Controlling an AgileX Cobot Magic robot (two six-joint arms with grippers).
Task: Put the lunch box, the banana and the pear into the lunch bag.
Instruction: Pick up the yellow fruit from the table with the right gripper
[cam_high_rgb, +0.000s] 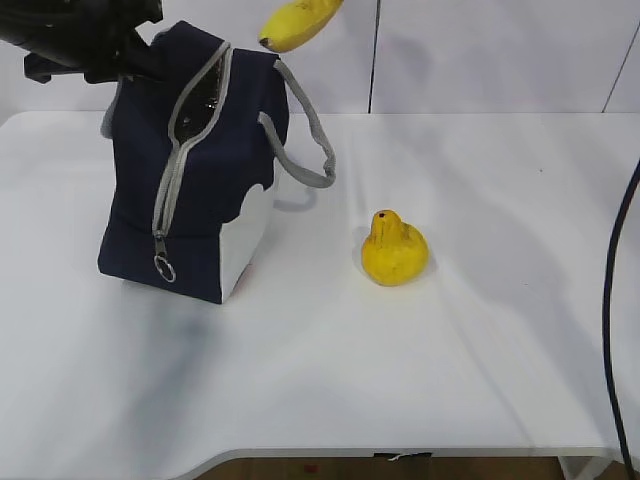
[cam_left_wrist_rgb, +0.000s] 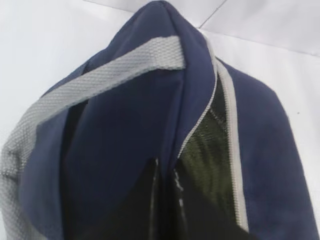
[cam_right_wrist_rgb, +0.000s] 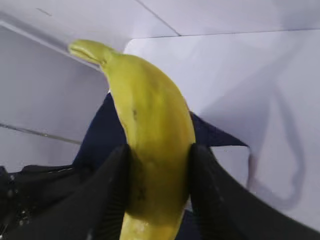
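The navy lunch bag (cam_high_rgb: 205, 180) stands on the left of the table, its zipper open and the silver lining showing. My left gripper (cam_high_rgb: 148, 58) is at the bag's top left; in its wrist view it (cam_left_wrist_rgb: 165, 195) is shut on the navy fabric edge (cam_left_wrist_rgb: 125, 135) beside the zipper opening. My right gripper (cam_right_wrist_rgb: 159, 175) is shut on the banana (cam_right_wrist_rgb: 150, 125) and holds it in the air above the bag (cam_right_wrist_rgb: 102, 135). Only the banana's end (cam_high_rgb: 298, 22) shows at the top of the exterior view. The pear (cam_high_rgb: 394, 250) sits on the table right of the bag. The lunch box is not in view.
The white table (cam_high_rgb: 400, 380) stretches in front and to the right. A grey strap handle (cam_high_rgb: 310, 140) hangs off the bag's right side. The ring zipper pull (cam_high_rgb: 165, 268) hangs low on the bag's front. A black cable (cam_high_rgb: 612, 300) runs down the right edge.
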